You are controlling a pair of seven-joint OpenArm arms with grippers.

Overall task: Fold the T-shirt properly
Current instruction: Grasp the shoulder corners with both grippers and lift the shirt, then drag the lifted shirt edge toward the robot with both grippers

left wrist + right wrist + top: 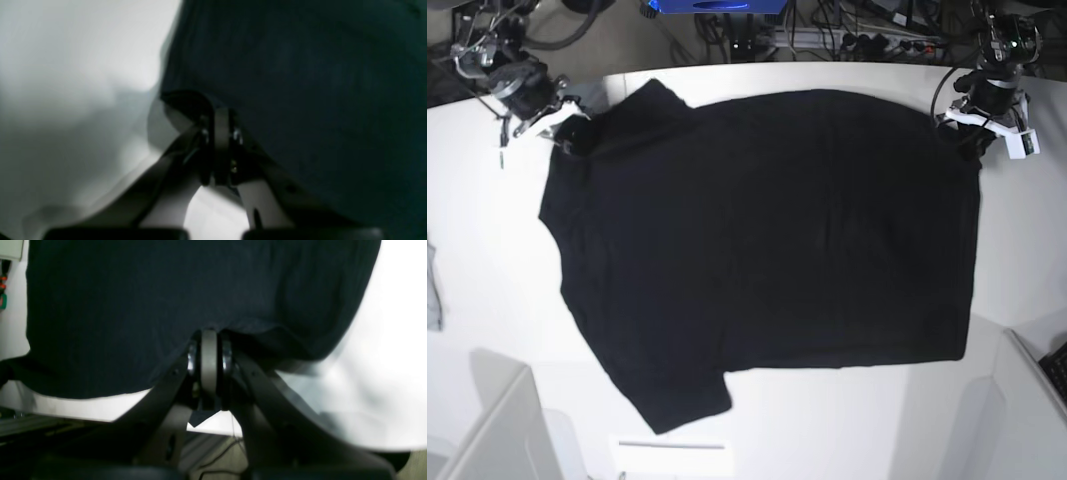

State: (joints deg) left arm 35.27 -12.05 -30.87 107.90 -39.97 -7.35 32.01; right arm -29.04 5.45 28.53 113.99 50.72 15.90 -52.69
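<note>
The black T-shirt (767,230) is spread out, its far edge held up off the white table (487,230) by both grippers, sleeves toward the base view's left and hem toward its right. No print shows. My left gripper (967,138) is at the shirt's far right corner. In the left wrist view it (218,111) is shut on the shirt's edge (300,83). My right gripper (570,138) is at the far left corner by the upper sleeve. In the right wrist view it (209,335) is shut on the cloth (116,306), and a small flap hangs out below the fingers.
A small grey cloth scrap (432,290) lies at the table's left edge. White boxes stand at the near left (497,420) and near right (1027,400). Cables and equipment (827,25) run along the far edge.
</note>
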